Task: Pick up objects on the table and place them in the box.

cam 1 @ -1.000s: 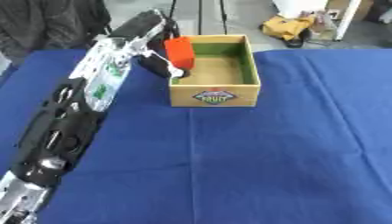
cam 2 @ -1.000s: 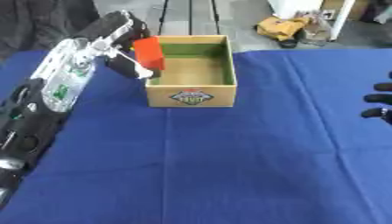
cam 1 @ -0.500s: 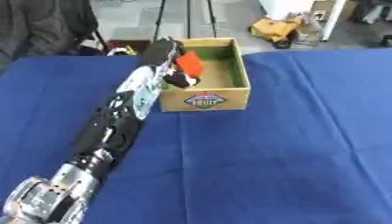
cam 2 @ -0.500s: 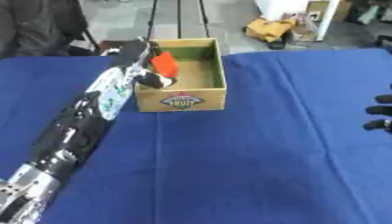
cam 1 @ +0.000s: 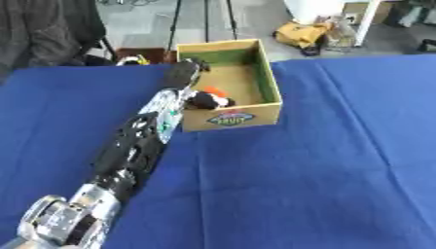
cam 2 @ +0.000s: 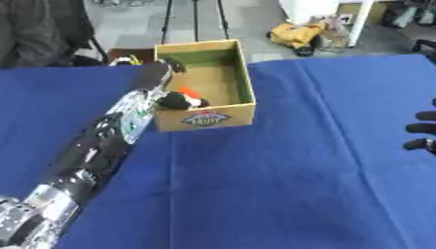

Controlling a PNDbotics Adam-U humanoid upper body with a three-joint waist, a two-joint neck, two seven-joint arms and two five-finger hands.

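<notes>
Left hand (cam 1: 207,99): reaching inside box (cam 1: 266,78), fingers opening to release orange object (cam 1: 213,91).
Right hand (cam 2: 423,130): at view's right edge, finger state unclear.

One box (cam 1: 271,82), one orange object (cam 1: 214,91)

Even, bright overhead light, no glare; soft shadow inside box (cam 1: 268,82); left arm (cam 1: 136,151) blurred w/ motion, far bkgd slightly soft
</notes>
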